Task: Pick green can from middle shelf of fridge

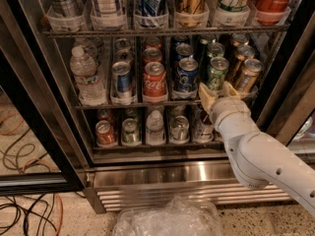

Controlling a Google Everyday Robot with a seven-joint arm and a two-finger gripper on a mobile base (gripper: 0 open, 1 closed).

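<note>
Reaching for the green can, not yet gripped.

The gripper [218, 93] hangs at the front edge of the middle shelf [133, 104], its two tan fingers [206, 97] spread apart with nothing between them. The green can [216, 73] stands just above and behind them, at the front of its lane between a blue can [187, 74] and a bronze can [247, 74]. This looks like the approach step. The next move calls for rising and pushing in, so the fingers straddle the can without nudging its neighbours, then closing.
</note>
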